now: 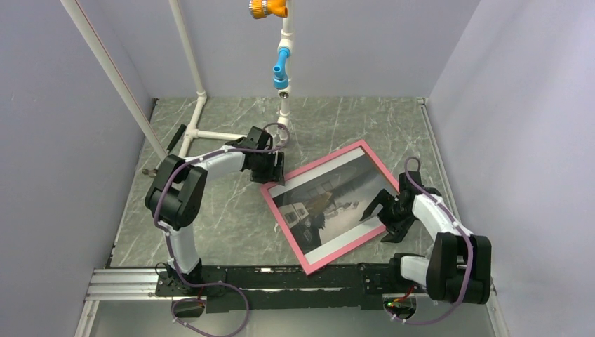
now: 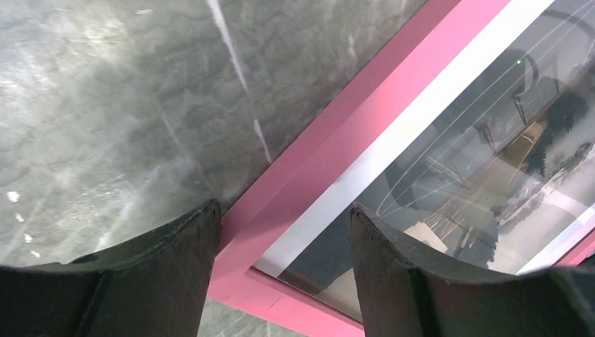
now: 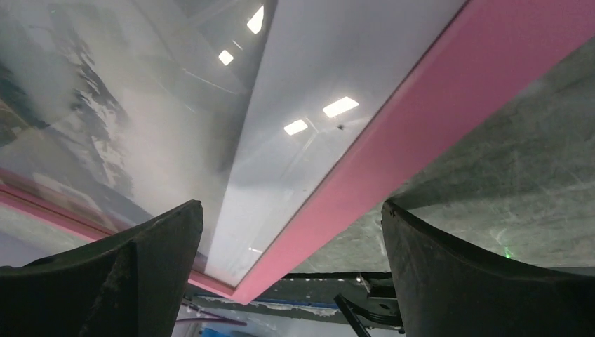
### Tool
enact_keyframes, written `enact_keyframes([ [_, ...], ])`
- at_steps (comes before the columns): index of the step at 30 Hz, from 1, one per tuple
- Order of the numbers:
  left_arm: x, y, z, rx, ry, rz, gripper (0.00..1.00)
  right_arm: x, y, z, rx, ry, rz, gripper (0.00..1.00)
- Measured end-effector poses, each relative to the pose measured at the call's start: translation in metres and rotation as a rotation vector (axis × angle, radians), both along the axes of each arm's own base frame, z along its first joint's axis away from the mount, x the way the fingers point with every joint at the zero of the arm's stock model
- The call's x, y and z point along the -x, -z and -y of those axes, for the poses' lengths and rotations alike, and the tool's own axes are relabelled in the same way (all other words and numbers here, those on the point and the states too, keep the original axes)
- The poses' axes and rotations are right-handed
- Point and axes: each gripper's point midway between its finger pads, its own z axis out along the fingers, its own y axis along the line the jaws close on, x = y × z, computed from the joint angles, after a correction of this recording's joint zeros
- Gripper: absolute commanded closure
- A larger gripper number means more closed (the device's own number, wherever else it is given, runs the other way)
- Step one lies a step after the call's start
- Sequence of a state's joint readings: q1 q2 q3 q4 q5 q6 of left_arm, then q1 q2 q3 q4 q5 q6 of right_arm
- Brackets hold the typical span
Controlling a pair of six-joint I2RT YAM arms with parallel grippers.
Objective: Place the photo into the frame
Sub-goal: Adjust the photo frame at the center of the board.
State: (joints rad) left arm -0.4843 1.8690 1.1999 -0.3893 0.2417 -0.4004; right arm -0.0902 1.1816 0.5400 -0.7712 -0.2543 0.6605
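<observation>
Pink frame [image 1: 314, 163] lies flat, face up, on marble table [image 1: 224, 210] | photo [image 1: 330, 203] inside it | left gripper [image 2: 284, 207]: jaws apart astride its far corner edge | right gripper [image 3: 291, 203]: jaws wide apart astride its near edge, by the right corner

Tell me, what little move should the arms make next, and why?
Probably turn the frame by its pink rail with the left jaws: they straddle it near a corner, partly closed, while the right jaws stand open across the opposite side.

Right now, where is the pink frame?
In the top view the pink frame lies on the table, right of centre, left hand at its left corner, right hand at its near edge, by the right corner.
</observation>
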Motion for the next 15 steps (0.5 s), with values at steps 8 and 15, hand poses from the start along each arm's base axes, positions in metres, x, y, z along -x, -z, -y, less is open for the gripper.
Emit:
enact_keyframes([
  [8,0.021,0.0,0.012,0.015,0.043,0.003,0.31,-0.028,0.002,0.005,0.005,0.003,-0.072,0.0],
  [15,0.047,0.0,0.028,0.054,0.041,-0.021,0.3,-0.119,0.002,0.033,0.091,-0.011,-0.038,0.0],
])
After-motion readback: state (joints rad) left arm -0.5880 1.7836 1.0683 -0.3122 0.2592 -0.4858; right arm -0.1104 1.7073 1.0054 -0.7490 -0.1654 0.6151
